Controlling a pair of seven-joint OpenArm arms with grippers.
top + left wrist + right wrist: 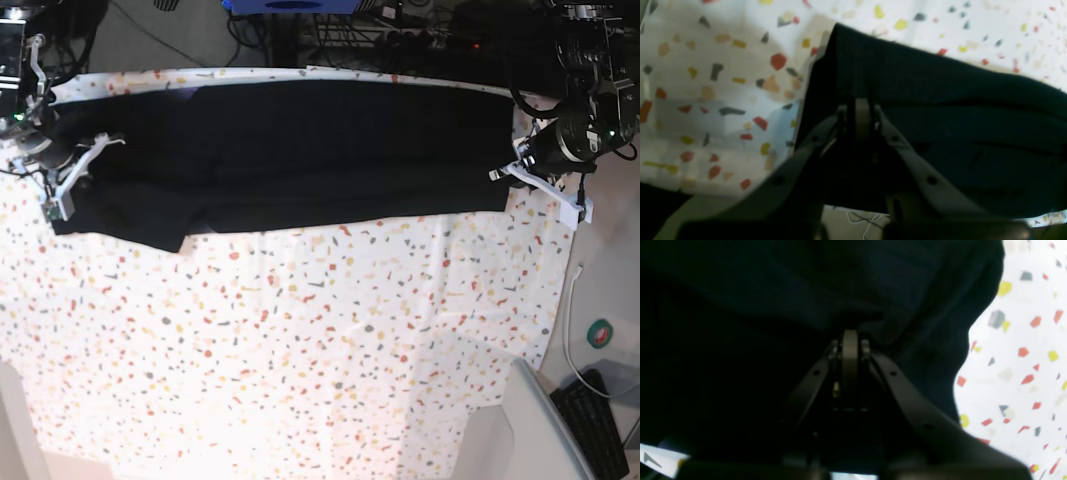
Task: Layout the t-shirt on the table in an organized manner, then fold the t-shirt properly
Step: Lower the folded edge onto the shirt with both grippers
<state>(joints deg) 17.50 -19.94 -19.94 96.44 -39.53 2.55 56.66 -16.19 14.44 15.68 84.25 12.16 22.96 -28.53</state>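
Observation:
The black t-shirt (300, 150) lies stretched in a wide band along the far side of the speckled table (300, 350), plain side up, no print showing. My left gripper (507, 172) is at the shirt's right edge, shut on a pinch of the fabric (940, 100), its tips (862, 108) pressed together over the cloth. At the opposite end my right gripper (72, 168) is shut on the shirt's left edge; its tips (850, 338) are buried in bunched black fabric (773, 290). Speckled tablecloth (1023, 373) shows beside the cloth in both wrist views (723, 83).
Cables and dark equipment (400, 30) crowd the floor behind the table. A keyboard (600, 420), a grey panel (530, 430) and a round green object (600, 333) sit off the table's right edge. White cable hangs near the left arm (572, 320).

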